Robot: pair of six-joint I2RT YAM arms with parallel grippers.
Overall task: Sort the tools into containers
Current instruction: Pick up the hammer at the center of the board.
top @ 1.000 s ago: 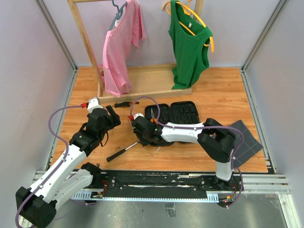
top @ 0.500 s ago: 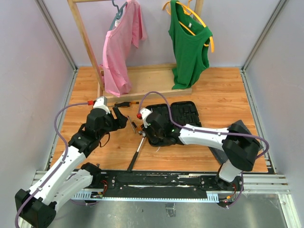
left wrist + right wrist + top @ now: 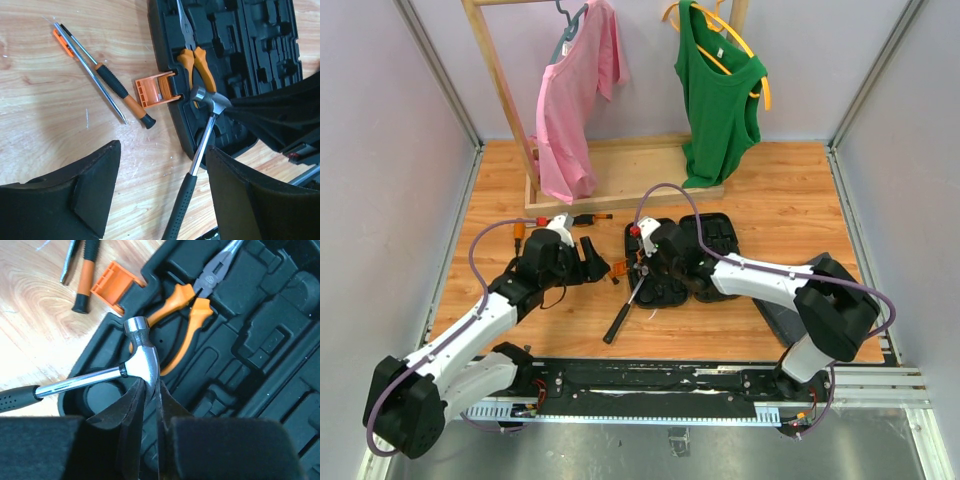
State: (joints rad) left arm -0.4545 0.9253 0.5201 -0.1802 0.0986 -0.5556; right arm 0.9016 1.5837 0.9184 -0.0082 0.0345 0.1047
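Right gripper (image 3: 147,385): squeezed tight on the hammer (image 3: 141,352), pinching its shiny head from both sides.
Hammer place: head up over the near left corner of the case (image 3: 270,340), just beside the orange latch (image 3: 112,282). Black handle sticking out past the case, over the wooden table (image 3: 770,200), toward the near edge. Cannot tell if the handle end touches the wood.
Left gripper (image 3: 164,152): fingers (image 3: 95,190) spread wide, nothing between them, hanging over the wood just left of the case.
Case: lying open and flat in the middle of the table.
Orange pliers (image 3: 192,57): resting in a slot of the left half, close to the hammer head.
Screwdriver (image 3: 117,90): flat on the wood left of the latch, with a thin metal tool (image 3: 92,75) right beside it.
Second screwdriver (image 3: 582,217): on the wood near the foot of the clothes rack (image 3: 510,90).
Clothes: pink shirt (image 3: 575,90) and green top (image 3: 720,90) hanging at the far side.
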